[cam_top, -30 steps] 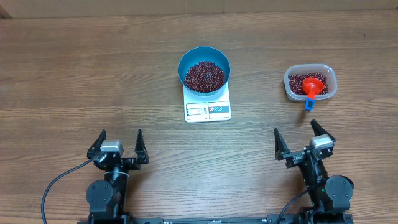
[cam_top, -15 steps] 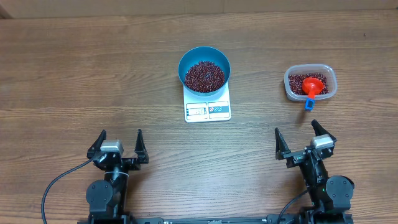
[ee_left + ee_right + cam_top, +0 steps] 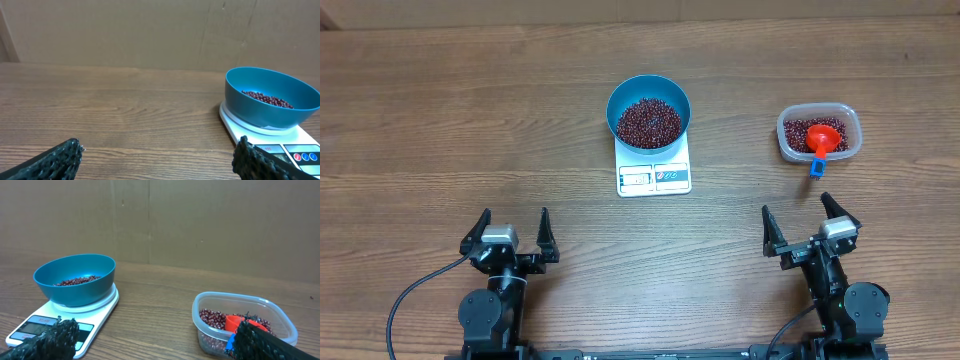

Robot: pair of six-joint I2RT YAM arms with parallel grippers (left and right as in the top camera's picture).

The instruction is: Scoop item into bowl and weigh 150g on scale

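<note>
Overhead, the white scale [image 3: 654,170] lies near the middle of the surface [image 3: 470,100]. Its long axis runs from the far side toward the robot, and its display [image 3: 637,179] and buttons sit on the edge nearest the arms. The blue bowl [image 3: 612,108] stands upright on the far part of the scale and holds a layer of dark red beans [image 3: 648,121].

To the right of the scale and apart from it is a clear tub [image 3: 783,135] with more beans inside. A red scoop [image 3: 823,137] rests in it, its blue handle pointing over the near rim toward the robot.

The left end effector [image 3: 513,214] sits at the near edge with its jaws spread wide and nothing between them. The bowl and scale lie ahead of it and to its right, well apart. In the left wrist view the bowl [image 3: 272,97] shows at the right, beyond the right finger [image 3: 260,162].

The right end effector [image 3: 795,205] is likewise wide open and empty. The tub is near and just ahead of it, while the scale lies ahead and to its left. In the right wrist view the bowl [image 3: 75,280] is on the left and the tub [image 3: 245,305] on the right.
</note>
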